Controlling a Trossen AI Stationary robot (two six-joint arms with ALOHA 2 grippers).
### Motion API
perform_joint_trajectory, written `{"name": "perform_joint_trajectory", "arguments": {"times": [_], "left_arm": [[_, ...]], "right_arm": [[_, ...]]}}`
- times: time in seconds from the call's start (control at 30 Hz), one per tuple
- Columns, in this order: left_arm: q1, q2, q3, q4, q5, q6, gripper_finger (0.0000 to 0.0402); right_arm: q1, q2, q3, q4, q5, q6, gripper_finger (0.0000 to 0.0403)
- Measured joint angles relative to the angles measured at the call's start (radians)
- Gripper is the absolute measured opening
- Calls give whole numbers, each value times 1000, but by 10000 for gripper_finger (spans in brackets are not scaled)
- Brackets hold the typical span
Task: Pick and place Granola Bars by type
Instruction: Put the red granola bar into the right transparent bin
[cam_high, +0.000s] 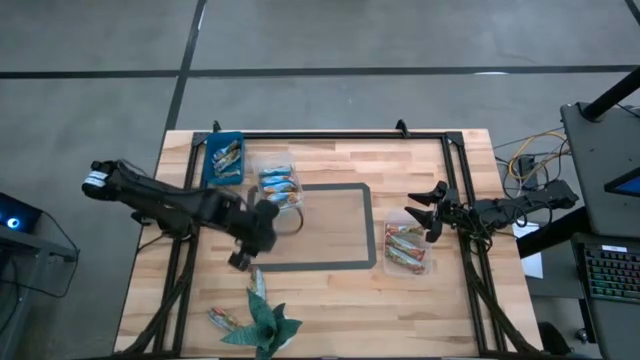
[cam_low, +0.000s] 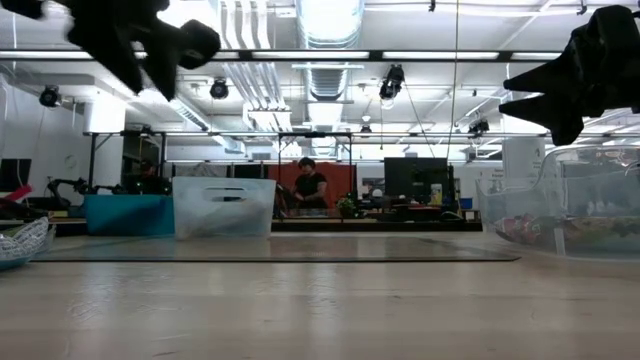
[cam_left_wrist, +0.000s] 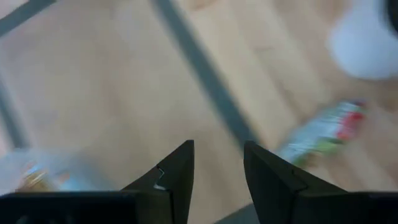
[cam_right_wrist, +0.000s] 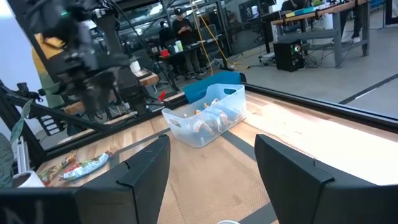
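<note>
Lying loose near left tool — jaws parted, empty — shiny green-red granola bar.

Grey concrete floor; ceiling ducts; desks with monitors; seated person.

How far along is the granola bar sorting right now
Mostly done: bars sit in the clear tub mid-table, the tub on the right and the blue bin. Nothing is in hand; the left gripper and right gripper are open and empty. Two loose bars remain beside the green paper figure.
</note>
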Motion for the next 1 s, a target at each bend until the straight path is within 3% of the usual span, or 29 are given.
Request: {"name": "perform_joint_trajectory", "arguments": {"times": [0.13,0.57,0.7,0.83,1.0], "left_arm": [[-111,13,-2,-15,50,1,122],[-419,80,-72,23,50,190,122],[-440,90,-116,61,20,202,122],[-430,91,-153,69,-110,205,122],[-419,90,-211,109,-64,210,122]], "right_arm": [[0,0,0,0,0,0,224],[0,0,0,0,0,0,224],[0,0,0,0,0,0,224],[0,0,0,0,0,0,224],[0,0,0,0,0,0,224]]}}
